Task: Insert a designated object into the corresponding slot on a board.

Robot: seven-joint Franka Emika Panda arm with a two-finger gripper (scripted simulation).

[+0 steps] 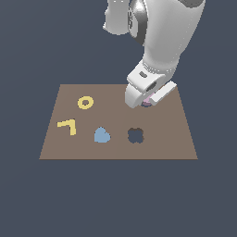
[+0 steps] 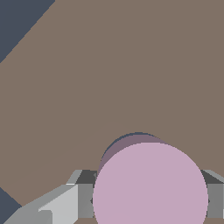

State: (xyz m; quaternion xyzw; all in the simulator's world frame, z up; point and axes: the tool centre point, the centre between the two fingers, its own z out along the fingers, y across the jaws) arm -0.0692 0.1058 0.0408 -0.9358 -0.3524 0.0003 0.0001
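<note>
My gripper (image 1: 145, 100) is low over the far right part of the brown board (image 1: 162, 143). It is shut on the pale pink round piece (image 2: 151, 188), of which only a sliver shows under the fingers in the exterior view (image 1: 148, 103). In the wrist view the grey fingers (image 2: 85, 197) stand on both sides of the piece. A thin dark arc of the round slot (image 2: 138, 133) shows just past the piece's edge, so the piece is over or partly in it. In the exterior view the slot is hidden by the gripper.
A dark clover-shaped hole (image 1: 135, 135) lies nearer the front of the board. A blue heart-like piece (image 1: 102, 135), a yellow ring (image 1: 85, 102) and a yellow L-shaped piece (image 1: 67, 126) lie on the board's left half in the exterior view.
</note>
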